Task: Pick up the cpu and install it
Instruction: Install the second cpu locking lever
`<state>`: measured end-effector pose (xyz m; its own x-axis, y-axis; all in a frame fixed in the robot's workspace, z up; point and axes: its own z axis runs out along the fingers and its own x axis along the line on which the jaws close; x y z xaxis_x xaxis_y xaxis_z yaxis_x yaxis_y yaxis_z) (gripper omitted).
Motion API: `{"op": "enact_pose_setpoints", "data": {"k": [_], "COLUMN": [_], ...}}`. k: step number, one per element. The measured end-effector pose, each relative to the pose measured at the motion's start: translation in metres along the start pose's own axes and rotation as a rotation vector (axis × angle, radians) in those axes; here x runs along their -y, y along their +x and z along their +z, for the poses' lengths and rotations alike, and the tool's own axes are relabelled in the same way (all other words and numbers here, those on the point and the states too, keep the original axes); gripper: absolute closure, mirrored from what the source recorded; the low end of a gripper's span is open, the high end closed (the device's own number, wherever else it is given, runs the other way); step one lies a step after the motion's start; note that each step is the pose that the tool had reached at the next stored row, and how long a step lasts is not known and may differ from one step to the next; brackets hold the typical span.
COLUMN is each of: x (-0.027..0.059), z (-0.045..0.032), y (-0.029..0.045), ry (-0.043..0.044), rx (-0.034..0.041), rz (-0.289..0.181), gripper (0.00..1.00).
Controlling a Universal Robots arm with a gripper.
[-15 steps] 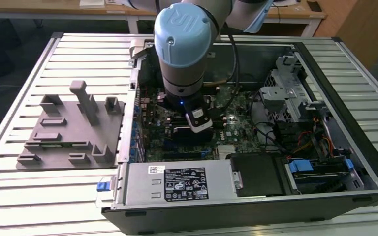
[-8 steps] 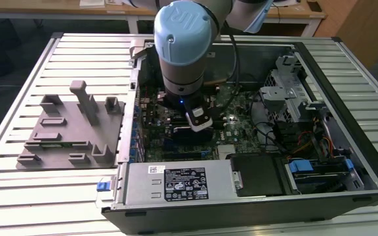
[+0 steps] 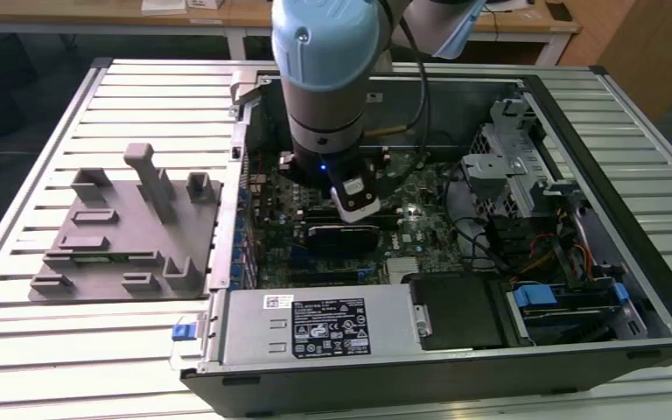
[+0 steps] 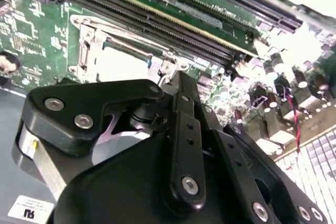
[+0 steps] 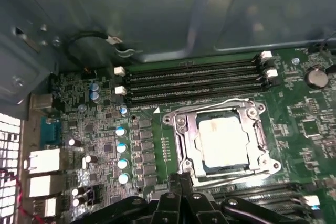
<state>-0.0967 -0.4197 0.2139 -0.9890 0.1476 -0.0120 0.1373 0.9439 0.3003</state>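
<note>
The cpu (image 5: 220,139) lies flat in the open motherboard socket (image 5: 181,129), its silvery top plate bright inside the metal frame. In the second wrist view the cpu (image 4: 123,64) shows as a pale square just beyond the fingertips. My gripper (image 5: 179,182) hovers over the socket's near edge, slightly beside the chip and apart from it. Its black fingers (image 4: 181,108) are pressed together with nothing between them. In the exterior view the arm (image 3: 326,96) reaches down into the open computer case (image 3: 570,219) over the board's middle.
Black memory slots (image 5: 194,80) run along the socket's far side, with capacitors (image 5: 121,148) beside it. A grey fixture tray (image 3: 126,236) sits on the slatted table at the exterior view's left. The power supply (image 3: 312,328) and drive cage (image 3: 511,166) crowd the case interior.
</note>
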Motion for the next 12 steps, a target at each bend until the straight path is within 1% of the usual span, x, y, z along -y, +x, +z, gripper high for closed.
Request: {"op": "enact_pose_setpoints", "data": {"k": [1,4,5,7,10,12], "x": [-0.0005,-0.0015,-0.0019,-0.0031,-0.0053,-0.0078], "z": [-0.0011,-0.0027,-0.0026,-0.0022,-0.0015,-0.0007], "y": [0.0000,-0.0003,-0.0009,-0.0033,-0.0076,-0.0085], "ry": [0.0090,0.0414,0.0489,0.0584,0.0689,0.0753], "rx": [0.0014,0.0073,0.0096,0.0133,0.0172,0.0191], "rz": [0.000,0.004,0.007,0.015,0.023,0.025], "gripper": [0.89,0.89,0.89,0.89,0.89,0.89]}}
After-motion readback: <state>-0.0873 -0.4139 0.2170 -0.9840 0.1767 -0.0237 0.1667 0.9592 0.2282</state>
